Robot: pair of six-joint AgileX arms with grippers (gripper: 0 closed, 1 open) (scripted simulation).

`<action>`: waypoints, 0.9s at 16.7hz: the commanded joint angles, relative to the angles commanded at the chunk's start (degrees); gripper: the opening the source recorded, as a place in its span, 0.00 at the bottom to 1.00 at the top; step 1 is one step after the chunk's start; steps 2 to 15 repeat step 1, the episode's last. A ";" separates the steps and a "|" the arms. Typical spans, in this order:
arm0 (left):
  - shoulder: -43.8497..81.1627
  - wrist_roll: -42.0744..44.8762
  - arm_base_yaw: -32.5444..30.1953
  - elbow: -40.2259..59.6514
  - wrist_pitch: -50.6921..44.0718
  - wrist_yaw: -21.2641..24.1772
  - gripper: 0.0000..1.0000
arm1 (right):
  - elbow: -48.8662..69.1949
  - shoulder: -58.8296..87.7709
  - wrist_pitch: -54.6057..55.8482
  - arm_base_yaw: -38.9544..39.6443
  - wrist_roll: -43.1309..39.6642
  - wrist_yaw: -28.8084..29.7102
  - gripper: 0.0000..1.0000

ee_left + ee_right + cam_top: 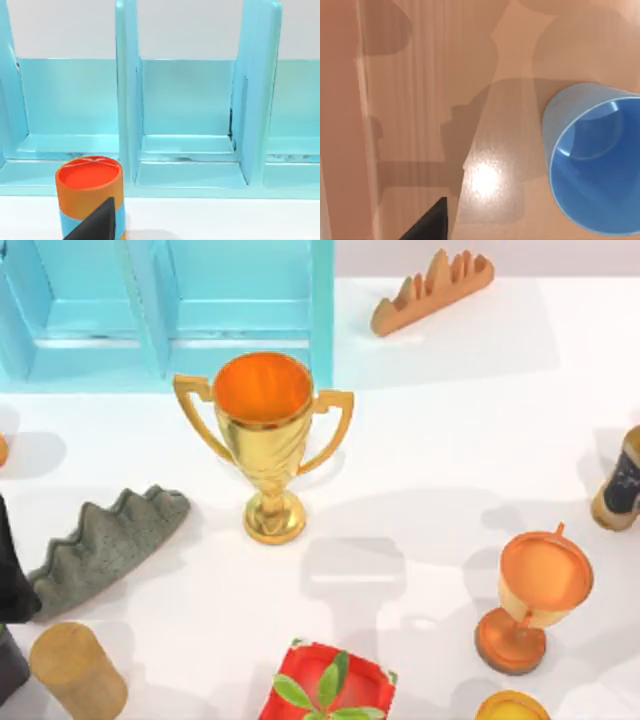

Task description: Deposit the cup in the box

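At the top view's left edge the left arm (pixel 12 570) stands low over the worktop (pixel 450 440); its wrist view looks past the left gripper (pixel 95 225) and an orange canister (pixel 90 200) into the light-blue box (pixel 100 330), whose visible compartments hold no cup; whether this gripper grasps anything I cannot tell; just in front of the box's right wall the gold trophy cup (pixel 265 445) stands upright on the worktop, outside the box; farther right stands an orange goblet (pixel 535 595); the right gripper (pixel 432 222) hangs near a blue cup (pixel 595 160) on a tan surface, its grip likewise not tellable; whichever cup is meant, I judge a grasp low on the bowl or stem safest, since the trophy looks top-heavy; lift it clear of the box wall, keep it upright, and lower it inside a compartment before letting go
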 joint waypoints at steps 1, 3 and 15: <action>0.00 0.00 0.00 0.00 0.00 0.00 1.00 | 0.00 0.00 0.00 0.00 0.00 0.00 1.00; 0.00 0.00 0.00 0.00 0.00 0.00 1.00 | 0.00 0.00 0.00 0.00 0.00 0.00 1.00; 0.00 0.00 0.00 0.00 0.00 0.00 1.00 | 0.00 0.00 0.00 0.00 0.00 0.00 1.00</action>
